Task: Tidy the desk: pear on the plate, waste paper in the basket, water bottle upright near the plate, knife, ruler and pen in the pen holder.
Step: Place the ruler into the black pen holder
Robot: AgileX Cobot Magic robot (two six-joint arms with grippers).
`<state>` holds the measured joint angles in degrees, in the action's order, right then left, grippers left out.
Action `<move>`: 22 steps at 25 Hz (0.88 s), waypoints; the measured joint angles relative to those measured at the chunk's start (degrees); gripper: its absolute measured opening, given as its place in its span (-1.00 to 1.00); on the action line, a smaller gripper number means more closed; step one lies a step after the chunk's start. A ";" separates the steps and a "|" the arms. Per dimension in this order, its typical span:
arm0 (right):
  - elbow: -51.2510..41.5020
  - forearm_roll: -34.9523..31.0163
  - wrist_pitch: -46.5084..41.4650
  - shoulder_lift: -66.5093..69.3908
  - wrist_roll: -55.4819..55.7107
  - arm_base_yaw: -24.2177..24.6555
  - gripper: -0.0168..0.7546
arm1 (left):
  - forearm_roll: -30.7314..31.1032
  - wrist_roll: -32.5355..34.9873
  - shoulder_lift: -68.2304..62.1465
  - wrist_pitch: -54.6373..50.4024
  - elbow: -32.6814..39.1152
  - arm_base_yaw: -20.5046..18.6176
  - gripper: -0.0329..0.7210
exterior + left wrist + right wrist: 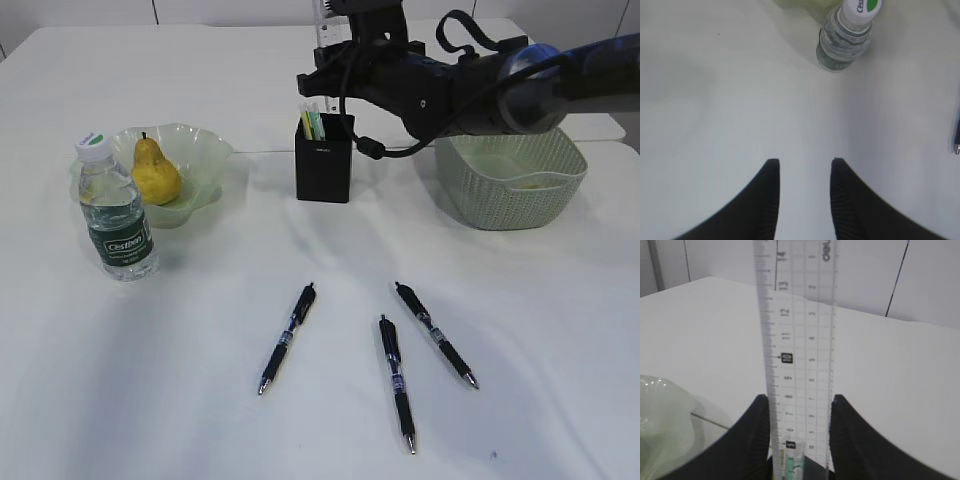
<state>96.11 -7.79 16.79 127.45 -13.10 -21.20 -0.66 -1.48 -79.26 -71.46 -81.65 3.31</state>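
Exterior view: the right gripper (335, 45) reaches across above the black pen holder (324, 157), holding the clear ruler (326, 30) upright over its mouth. The pear (155, 172) sits on the green plate (205, 160), the water bottle (116, 211) stands upright just beside the plate, and three pens (287, 337) lie apart on open table near the front edge; the basket (512, 180) stands right of the holder. Left wrist view: the left gripper (805, 167) hovers over bare table, jaws narrowly parted and holding nothing, the bottle well ahead. Right wrist view: both fingers (752, 435) flank the ruler, its lower end just above the holder.
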 joint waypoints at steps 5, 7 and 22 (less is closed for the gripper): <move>0.00 -0.51 0.00 0.50 -0.04 0.46 -0.18 | -1.00 0.00 0.00 0.76 0.00 0.00 -0.29; 0.00 -0.51 -0.12 0.69 -0.04 0.46 -0.18 | -1.48 0.00 0.00 1.02 0.00 0.00 -0.29; 2.97 -0.60 -1.43 4.78 -0.04 0.46 -0.18 | -2.43 0.00 0.00 1.68 0.00 0.00 -0.29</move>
<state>99.08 -8.39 15.36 132.23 -13.14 -20.74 -3.09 -1.48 -79.26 -69.77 -81.65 3.31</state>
